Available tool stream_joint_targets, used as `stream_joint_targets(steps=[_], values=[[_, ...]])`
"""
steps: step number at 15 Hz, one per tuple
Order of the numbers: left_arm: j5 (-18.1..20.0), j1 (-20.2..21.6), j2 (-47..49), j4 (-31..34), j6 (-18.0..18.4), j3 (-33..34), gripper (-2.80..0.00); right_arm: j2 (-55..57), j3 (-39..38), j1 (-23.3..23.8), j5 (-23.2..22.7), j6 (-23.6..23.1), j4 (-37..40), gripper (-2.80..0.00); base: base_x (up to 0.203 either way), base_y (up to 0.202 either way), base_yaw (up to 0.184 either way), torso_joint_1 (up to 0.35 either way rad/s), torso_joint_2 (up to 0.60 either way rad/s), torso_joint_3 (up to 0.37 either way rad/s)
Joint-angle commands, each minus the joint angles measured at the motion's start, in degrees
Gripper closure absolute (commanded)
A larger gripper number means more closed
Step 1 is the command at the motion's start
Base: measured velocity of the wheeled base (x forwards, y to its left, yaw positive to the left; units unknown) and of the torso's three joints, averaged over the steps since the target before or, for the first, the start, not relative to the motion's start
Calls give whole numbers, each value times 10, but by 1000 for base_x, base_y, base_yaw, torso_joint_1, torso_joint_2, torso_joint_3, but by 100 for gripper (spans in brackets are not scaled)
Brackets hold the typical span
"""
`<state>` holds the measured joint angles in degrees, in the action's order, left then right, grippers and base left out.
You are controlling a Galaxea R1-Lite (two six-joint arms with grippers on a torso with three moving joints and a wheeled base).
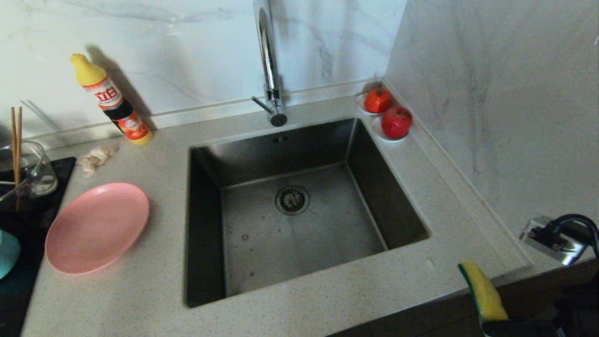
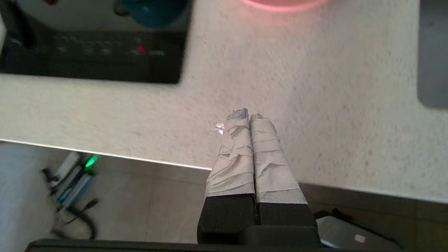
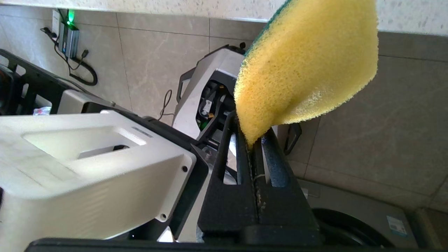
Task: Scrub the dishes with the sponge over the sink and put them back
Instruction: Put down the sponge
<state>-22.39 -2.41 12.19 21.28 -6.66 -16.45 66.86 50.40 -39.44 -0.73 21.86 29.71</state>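
The pink plate (image 1: pixel 96 227) lies on the counter left of the steel sink (image 1: pixel 299 206); its rim (image 2: pixel 283 3) also shows in the left wrist view. Beside it sits the teal bowl (image 1: pixel 7 252) (image 2: pixel 154 12) on a black hob. Brown chopsticks (image 1: pixel 16 140) stand in a glass jug. My right gripper (image 3: pixel 252 140) is shut on one end of the yellow sponge (image 3: pixel 308 63) (image 1: pixel 482 290), holding it upright off the counter's front right edge. My left gripper (image 2: pixel 249 115) is shut and empty, low over the counter's front edge near the plate; the head view does not show it.
A tall chrome tap (image 1: pixel 269 61) rises behind the sink. A soap bottle (image 1: pixel 112 100) and an off-white rag (image 1: pixel 96 157) lie at the back left. Two saucers with red fruit (image 1: pixel 388 114) sit in the back right corner. The black hob (image 2: pixel 94 56) holds the jug (image 1: pixel 32 173).
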Motion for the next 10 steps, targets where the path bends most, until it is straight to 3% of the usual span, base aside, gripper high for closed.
stream_joint_targets(steps=[1,2,5,7,8,9,10], values=[[56,10,-102,-16,25,41,0,-10,-8,0,0,1,2,0,0,0,0,0,0,0],[111,11,-122,-23,51,48,0,-12,-12,-1,0,0,0,0,0,0,0,0,0,0],[214,13,-125,-27,125,60,0,-13,-18,-1,14,-1,1,0,0,0,0,0,0,0],[245,13,-124,-60,147,105,0,-8,-22,-1,35,-9,0,0,0,0,0,0,0,0],[248,13,-124,-79,135,110,0,-13,-26,-1,38,-12,1,0,0,0,0,0,0,0],[243,13,-124,-85,92,112,0,-11,-31,-1,42,-21,1,0,0,0,0,0,0,0],[234,13,-125,-92,75,113,0,-9,-37,-1,50,-34,3,0,0,0,0,0,0,0]])
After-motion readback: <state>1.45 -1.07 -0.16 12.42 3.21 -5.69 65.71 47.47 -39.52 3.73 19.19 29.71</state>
